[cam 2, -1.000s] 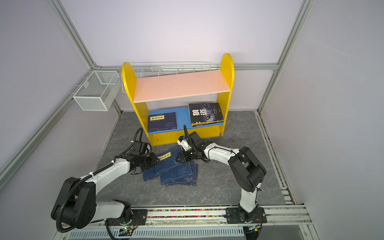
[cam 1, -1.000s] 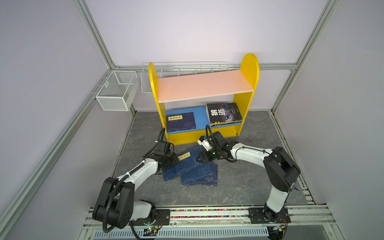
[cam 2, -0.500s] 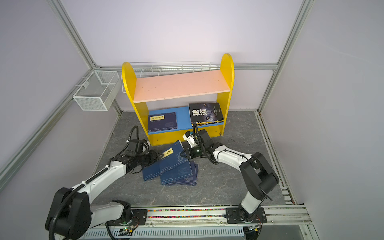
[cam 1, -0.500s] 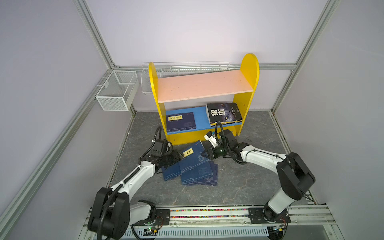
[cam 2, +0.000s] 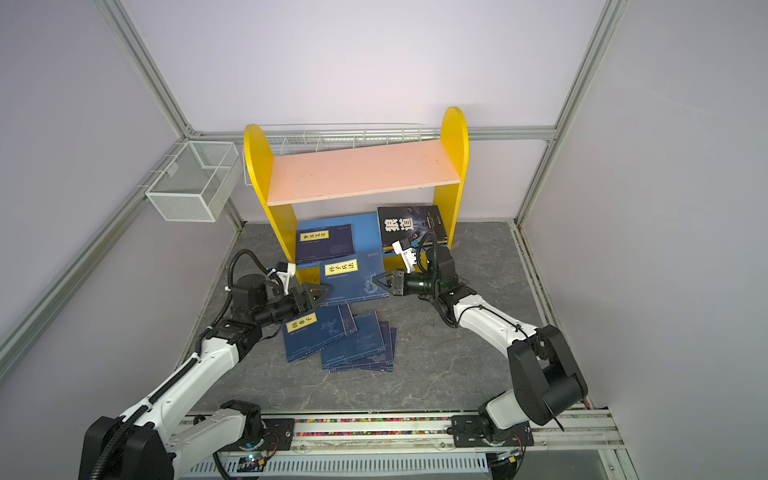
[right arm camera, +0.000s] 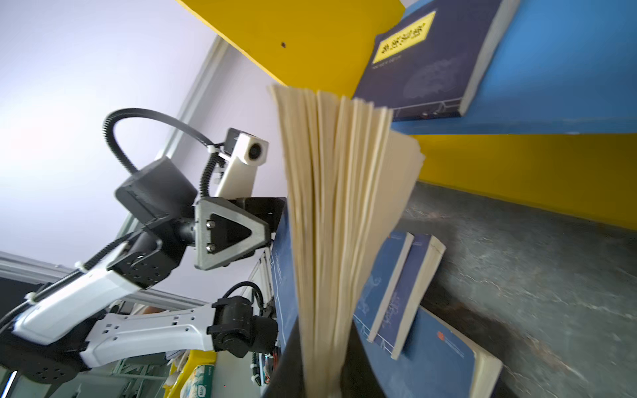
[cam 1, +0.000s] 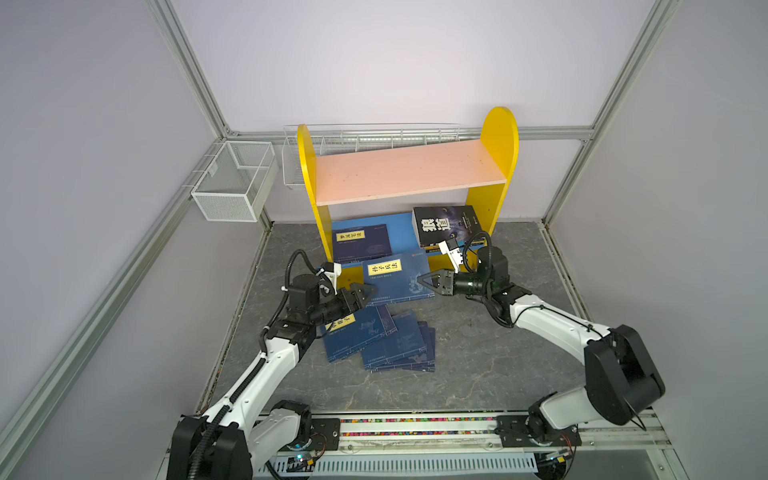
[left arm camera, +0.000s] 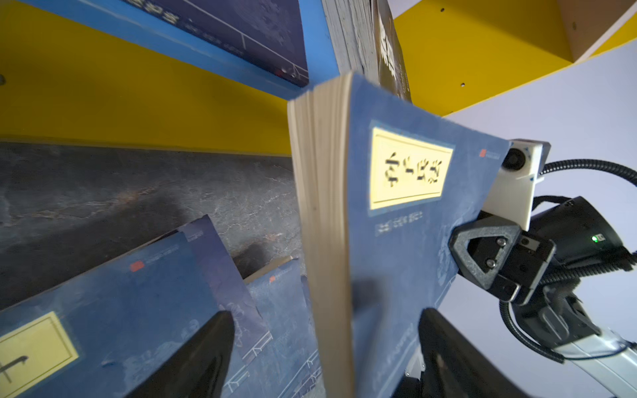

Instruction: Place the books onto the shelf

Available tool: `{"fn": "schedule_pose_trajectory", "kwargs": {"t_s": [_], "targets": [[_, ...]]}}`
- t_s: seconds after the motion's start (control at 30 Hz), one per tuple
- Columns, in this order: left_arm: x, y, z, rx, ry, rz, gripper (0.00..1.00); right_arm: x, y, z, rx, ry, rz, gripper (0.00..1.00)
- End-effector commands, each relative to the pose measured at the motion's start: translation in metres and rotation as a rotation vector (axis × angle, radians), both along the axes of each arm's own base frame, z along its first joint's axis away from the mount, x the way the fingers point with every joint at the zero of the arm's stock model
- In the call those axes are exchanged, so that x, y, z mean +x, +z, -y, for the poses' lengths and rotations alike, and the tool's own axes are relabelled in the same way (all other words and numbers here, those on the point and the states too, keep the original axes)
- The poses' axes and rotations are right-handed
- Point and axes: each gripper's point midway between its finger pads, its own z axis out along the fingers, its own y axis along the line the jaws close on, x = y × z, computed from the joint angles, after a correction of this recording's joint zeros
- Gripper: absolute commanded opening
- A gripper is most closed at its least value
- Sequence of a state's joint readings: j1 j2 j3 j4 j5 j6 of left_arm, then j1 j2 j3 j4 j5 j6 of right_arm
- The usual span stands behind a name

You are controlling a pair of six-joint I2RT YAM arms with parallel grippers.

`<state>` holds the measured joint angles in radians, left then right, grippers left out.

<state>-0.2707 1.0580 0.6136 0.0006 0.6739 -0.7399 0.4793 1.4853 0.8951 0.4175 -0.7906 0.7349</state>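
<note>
Grey tabletop (cam 1: pixel 478 353) fills mid-frame, where the right claw (cam 1: pixel 421 281) clamps a raised navy book (cam 1: pixel 399 279) just below the shelf (cam 1: pixel 409 174), the left claw (cam 1: pixel 366 289) gaping around its opposite edge.

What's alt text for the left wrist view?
The right gripper is shut on a navy-blue book held on edge; the left gripper stands open around its near end. Behind: more navy books on the floor, and the shelf.
</note>
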Motion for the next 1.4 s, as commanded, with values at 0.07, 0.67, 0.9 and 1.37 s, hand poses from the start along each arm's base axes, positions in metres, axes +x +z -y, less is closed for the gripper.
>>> {"fn": "schedule_pose_trajectory", "kwargs": {"t_s": [0.07, 0.67, 0.9, 1.37], "targets": [[-0.010, 0.022, 0.019, -0.092, -0.110, 0.075, 0.69, -0.002, 0.030, -0.004, 0.118, 0.033, 0.036, 0.07], [-0.001, 0.080, 0.029, -0.323, -0.109, 0.244, 0.00, 0.014, 0.012, 0.020, -0.032, -0.152, 0.021, 0.63], [0.002, 0.099, 0.020, -0.409, -0.047, 0.324, 0.00, 0.020, 0.025, 0.026, 0.026, -0.169, 0.015, 0.61], [0.003, 0.087, 0.025, -0.385, -0.038, 0.312, 0.00, 0.016, 0.045, 0.003, 0.142, -0.116, 0.016, 0.19]]}}
